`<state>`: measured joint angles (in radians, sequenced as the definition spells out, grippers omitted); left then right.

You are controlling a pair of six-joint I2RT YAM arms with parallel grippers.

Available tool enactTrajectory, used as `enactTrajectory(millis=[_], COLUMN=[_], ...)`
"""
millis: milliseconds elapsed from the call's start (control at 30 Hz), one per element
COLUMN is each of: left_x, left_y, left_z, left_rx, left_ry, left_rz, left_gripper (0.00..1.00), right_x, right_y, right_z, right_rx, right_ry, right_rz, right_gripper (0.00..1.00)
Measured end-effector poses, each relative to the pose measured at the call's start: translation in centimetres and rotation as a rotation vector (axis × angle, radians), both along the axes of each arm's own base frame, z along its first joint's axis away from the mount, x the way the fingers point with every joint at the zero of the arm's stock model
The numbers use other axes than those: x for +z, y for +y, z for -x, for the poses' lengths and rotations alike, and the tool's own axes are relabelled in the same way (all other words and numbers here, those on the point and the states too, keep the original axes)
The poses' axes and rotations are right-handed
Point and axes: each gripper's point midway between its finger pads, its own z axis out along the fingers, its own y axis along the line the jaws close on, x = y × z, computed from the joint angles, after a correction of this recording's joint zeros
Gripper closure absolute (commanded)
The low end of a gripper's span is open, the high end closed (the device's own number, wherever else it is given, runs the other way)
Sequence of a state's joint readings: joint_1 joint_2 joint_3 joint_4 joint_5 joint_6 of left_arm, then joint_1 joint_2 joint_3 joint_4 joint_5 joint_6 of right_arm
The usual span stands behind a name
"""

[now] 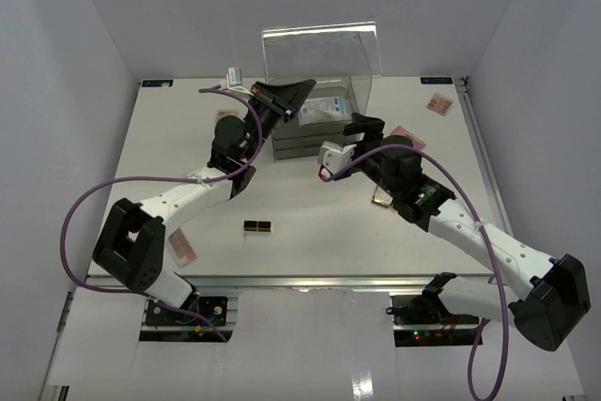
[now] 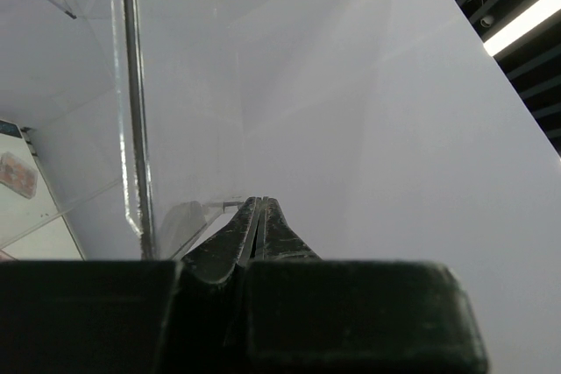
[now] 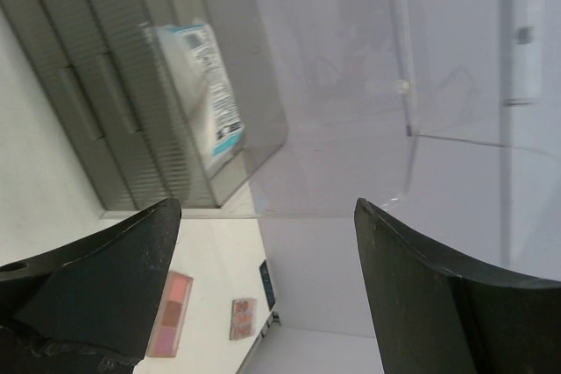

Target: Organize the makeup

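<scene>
The left pincer [image 2: 260, 208] was closed, empty, over the clear box [image 1: 319, 44]; the right pincer [image 3: 267, 208] stood open just right of it. The lipstick tube [image 1: 259, 226] lay on the bench [image 1: 319, 223] nearer, the sachet [image 1: 324, 108] inside the box

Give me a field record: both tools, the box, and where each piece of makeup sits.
left tool: shut, empty, beside the raised lid
right tool: open, empty, facing the box
drawer box: back centre, lid up
sachet: lying in the box's top compartment
lipstick: lying loose, front centre
corner palette: loose, back right
pink palette: loose, right of the box, by the right arm
near palette: loose, front left, beside the left arm
</scene>
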<state>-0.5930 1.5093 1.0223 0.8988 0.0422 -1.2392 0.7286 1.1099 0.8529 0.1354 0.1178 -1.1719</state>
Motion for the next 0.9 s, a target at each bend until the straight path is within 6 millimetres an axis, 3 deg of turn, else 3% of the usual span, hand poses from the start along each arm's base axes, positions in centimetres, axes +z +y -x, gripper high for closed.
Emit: enactTrajectory(millis=[167, 300, 600, 900], left_x=[-1.0, -1.6, -3.3, -4.3], left_y=[0.0, 0.0, -0.1, -0.1], left_z=[-0.1, -0.1, -0.1, -0.1], left_rx=[0.000, 0.001, -0.003, -0.006], left_ry=[0.017, 0.028, 0.062, 0.082], left_rz=[-0.011, -0.018, -0.032, -0.038], left_gripper=[1.00, 1.00, 0.98, 0.98], right_x=[5.0, 7.2, 6.9, 8.4], right_y=[-0.4, -0.7, -0.8, -2.4], right_z=[-0.7, -1.5, -3.3, -4.7], right_rx=[-0.044, -0.078, -0.136, -0.193], right_ry=[-0.069, -0.113, -0.155, -0.209], right_rz=[-0.066, -0.099, -0.073, -0.112], right_gripper=[0.12, 0.10, 0.08, 0.05])
